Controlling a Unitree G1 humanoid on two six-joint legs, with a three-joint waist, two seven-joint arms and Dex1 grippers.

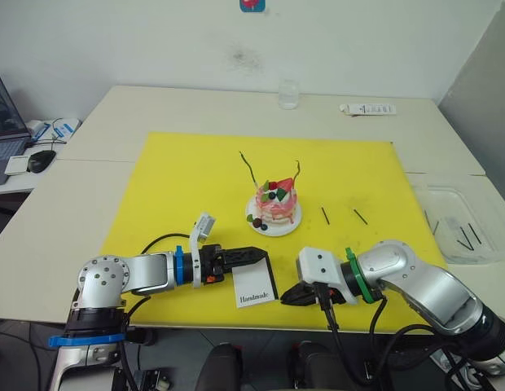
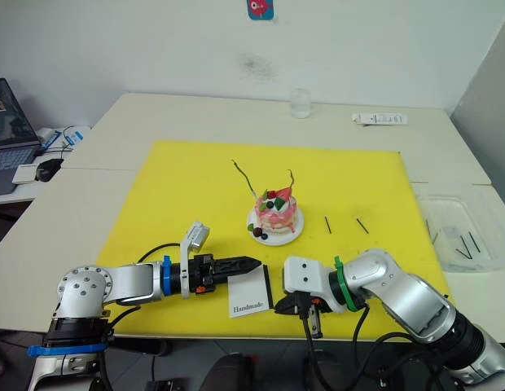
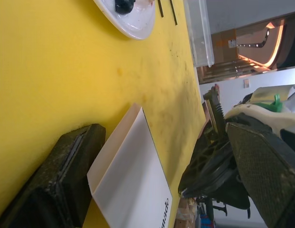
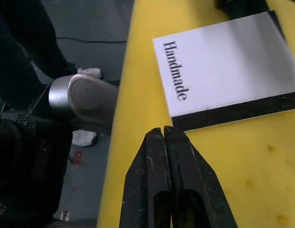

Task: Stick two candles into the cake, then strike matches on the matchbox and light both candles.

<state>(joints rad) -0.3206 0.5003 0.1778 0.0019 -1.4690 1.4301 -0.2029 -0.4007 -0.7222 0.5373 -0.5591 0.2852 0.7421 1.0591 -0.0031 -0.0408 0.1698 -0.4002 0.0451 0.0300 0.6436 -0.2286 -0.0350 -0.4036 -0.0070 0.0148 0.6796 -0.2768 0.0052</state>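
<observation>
The pink cake sits on its white plate mid-mat, with two thin wavy candles standing in it. Two dark matches lie to its right. Near the front edge, the white "Handmade" matchbox lies flat. My left gripper lies low along the box's far edge. It is open, one finger resting on the mat beside the box edge. My right gripper is shut and empty, its tip just short of the box's black strip.
A yellow mat covers the table. At the right stands a clear tray holding several dark sticks. At the back are a glass and a white tube. A laptop and mouse sit far left.
</observation>
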